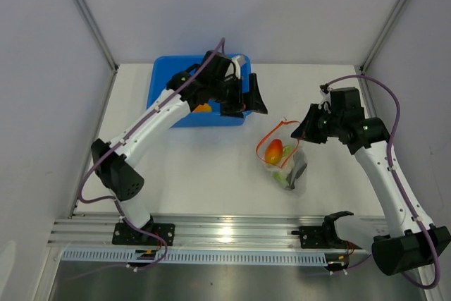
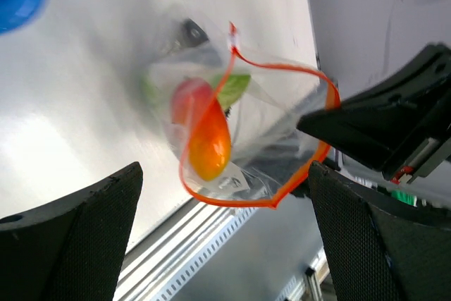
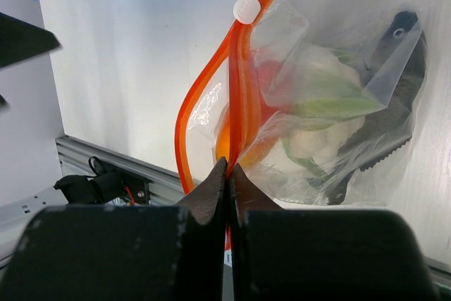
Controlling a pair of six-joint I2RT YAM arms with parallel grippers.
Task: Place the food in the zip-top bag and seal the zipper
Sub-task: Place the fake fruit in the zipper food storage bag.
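Observation:
The zip-top bag [image 1: 287, 163] is held up over the white table with its mouth gaping. Its red-orange zipper [image 2: 261, 201] forms a wide loop, with the white slider [image 3: 246, 8] at one end. Inside I see food: a red-and-orange piece [image 2: 208, 144], white cauliflower with green leaves [image 3: 320, 107] and a dark fish-like piece [image 3: 398, 96]. My right gripper [image 3: 229, 170] is shut on the zipper strip at the bag's right edge [image 1: 297, 132]. Left of the bag, near the tub, hangs my left gripper [image 1: 244, 103], open, with nothing between its fingers [image 2: 77, 244].
A blue tub [image 1: 163, 79] stands at the back of the table, partly under the left arm, with an orange piece [image 1: 203, 108] showing in it. The metal rail [image 1: 232, 230] runs along the near edge. Grey walls enclose the table on three sides.

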